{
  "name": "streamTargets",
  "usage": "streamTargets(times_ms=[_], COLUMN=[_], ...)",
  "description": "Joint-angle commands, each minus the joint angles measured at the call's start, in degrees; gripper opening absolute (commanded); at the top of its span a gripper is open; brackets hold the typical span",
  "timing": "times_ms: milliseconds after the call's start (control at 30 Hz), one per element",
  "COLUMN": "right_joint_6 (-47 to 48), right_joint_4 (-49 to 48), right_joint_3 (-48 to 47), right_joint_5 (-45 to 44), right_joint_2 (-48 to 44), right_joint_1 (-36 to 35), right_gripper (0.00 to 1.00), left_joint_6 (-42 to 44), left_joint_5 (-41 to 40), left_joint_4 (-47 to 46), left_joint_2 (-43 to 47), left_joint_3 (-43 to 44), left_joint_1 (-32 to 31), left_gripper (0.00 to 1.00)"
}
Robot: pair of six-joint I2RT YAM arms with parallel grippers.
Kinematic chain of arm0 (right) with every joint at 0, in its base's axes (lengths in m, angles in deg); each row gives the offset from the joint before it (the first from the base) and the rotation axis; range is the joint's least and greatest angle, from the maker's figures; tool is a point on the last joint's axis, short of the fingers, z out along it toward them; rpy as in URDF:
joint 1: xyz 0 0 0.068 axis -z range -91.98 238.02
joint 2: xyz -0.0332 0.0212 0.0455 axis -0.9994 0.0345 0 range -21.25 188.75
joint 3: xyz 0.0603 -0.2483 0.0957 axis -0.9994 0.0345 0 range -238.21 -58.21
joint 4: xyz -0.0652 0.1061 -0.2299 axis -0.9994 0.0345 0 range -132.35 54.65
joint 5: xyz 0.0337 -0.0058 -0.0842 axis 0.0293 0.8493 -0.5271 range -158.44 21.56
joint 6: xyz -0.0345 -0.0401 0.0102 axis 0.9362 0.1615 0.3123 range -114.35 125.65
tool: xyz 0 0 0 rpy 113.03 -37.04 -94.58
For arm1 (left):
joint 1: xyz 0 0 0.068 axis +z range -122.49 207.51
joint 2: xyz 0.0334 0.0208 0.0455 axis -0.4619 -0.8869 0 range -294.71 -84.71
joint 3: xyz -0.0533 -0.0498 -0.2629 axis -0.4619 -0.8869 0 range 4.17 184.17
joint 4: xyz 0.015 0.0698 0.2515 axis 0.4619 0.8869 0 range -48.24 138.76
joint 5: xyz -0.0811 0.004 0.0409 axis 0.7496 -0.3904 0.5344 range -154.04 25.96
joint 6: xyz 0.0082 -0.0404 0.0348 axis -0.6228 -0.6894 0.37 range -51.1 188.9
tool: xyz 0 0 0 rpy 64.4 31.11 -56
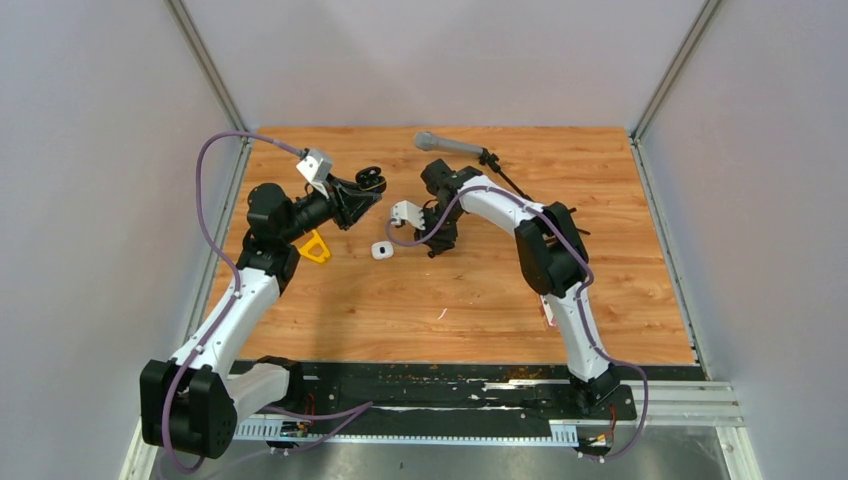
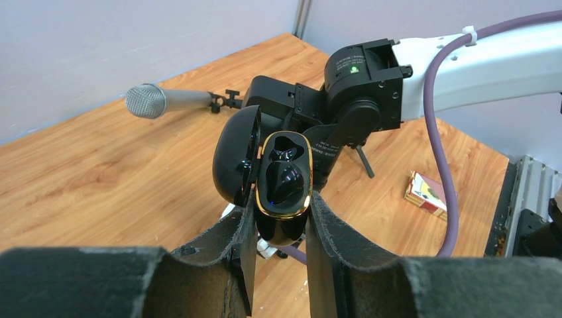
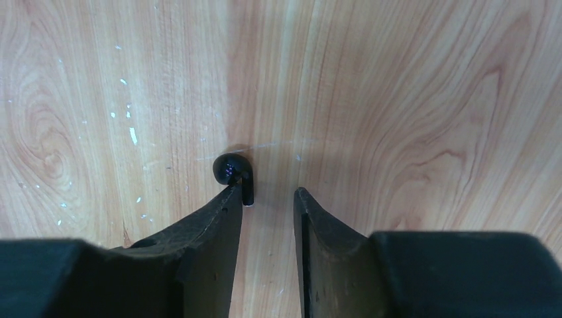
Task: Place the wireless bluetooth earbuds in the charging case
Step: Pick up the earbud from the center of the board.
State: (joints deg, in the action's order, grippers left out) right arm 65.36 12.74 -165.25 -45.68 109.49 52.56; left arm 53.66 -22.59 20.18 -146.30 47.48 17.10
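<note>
Starting on the left: left fingers (image 2: pixel 246 242) clamped tight on the charging case (image 2: pixel 285 199), holding it up off the bench (image 1: pixel 620 300), lid (image 2: pixel 237 156) swung open to one side. Glossy black shell with a thin gold rim, and what looks like a seated earbud (image 2: pixel 286 179), also black, inside. Down on the wood close by: a yellow bit (image 1: pixel 314 246) and a small white case (image 1: pixel 381 251).

Moving right: right fingers (image 3: pixel 228 215) parted a little, nothing between them, one tip touching a loose earbud (image 3: pixel 232 171) lying flat on the bench. Tiny thing, shiny black round head, short stem. Further back, a microphone (image 1: pixel 450 145) on a small stand.

As for writing, can't read any of it. Small print on the right arm's black link and on a little red-and-white box (image 2: pixel 427 193), both too blurry.

Hemmed in by grey walls on the left, back and right. Plenty of bare wood over on the right side and toward the near edge.
</note>
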Motion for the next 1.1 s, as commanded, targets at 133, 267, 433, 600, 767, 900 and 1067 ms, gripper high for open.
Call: streamTargets(times_ms=[133,267,433,600,767,900,1067], right_joint_6=[0.27,0.47,1.04,-1.25,-1.93,-1.94,-0.84], right_joint_4=[5.56,6.77,8.5,6.89,6.92,7.88,10.35], right_joint_3=[-4.92,-6.55,-7.76,-9.23,-11.11,-12.37,-14.67], right_joint_5=[4.84,5.61,6.02,5.71,4.86,5.21,8.18], right_joint_2=[3.75,4.57,5.13,6.14,7.39,8.06,7.71], right_joint_1=[-0.64,-1.62,-3.72,-4.86,-4.76,-4.18,-2.82], right_gripper=[0.33,0.33,0.34,0.33,0.31,0.31,0.32], left_joint_6=[0.17,-0.13,-0.34,-0.4,-0.14,-0.1,-0.09], left_joint_5=[-0.14,-0.06,0.01,-0.06,-0.05,-0.06,0.03], left_joint_4=[-1.18,-1.35,-1.6,-1.64,-1.2,-1.09,-0.68], left_joint_2=[1.13,1.0,0.81,0.72,0.7,0.77,0.63], left_joint_3=[1.78,1.8,1.78,1.78,1.87,1.67,1.9], left_joint_1=[0.4,0.4,0.36,0.4,0.39,0.4,0.4], left_gripper=[0.0,0.0,0.0,0.0,0.0,0.0,0.0])
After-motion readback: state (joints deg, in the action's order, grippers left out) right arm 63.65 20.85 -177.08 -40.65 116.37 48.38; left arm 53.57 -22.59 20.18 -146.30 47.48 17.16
